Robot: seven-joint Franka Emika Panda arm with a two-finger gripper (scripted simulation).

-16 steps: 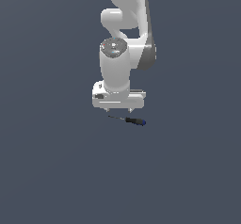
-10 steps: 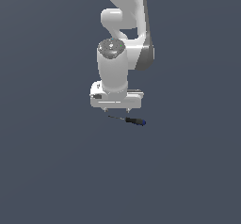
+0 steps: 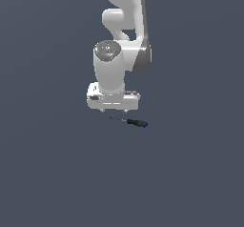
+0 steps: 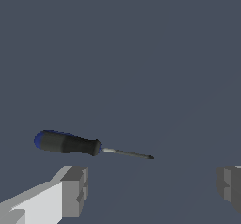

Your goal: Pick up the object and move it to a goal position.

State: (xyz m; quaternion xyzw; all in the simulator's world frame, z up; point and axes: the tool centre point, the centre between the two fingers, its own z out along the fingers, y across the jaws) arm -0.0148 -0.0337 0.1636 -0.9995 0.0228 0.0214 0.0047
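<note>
The screwdriver [image 4: 84,146] lies flat on the dark counter [image 3: 57,173], just ahead of the fingers [image 4: 74,190] and not between them. The fingers are spread wide, holding nothing, with its shaft tip toward the gap.

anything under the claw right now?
Only bare grey floor between the open white claw fingers; the small black-handled, blue-tipped screwdriver lies just beyond them. Nothing there is covered.
</note>
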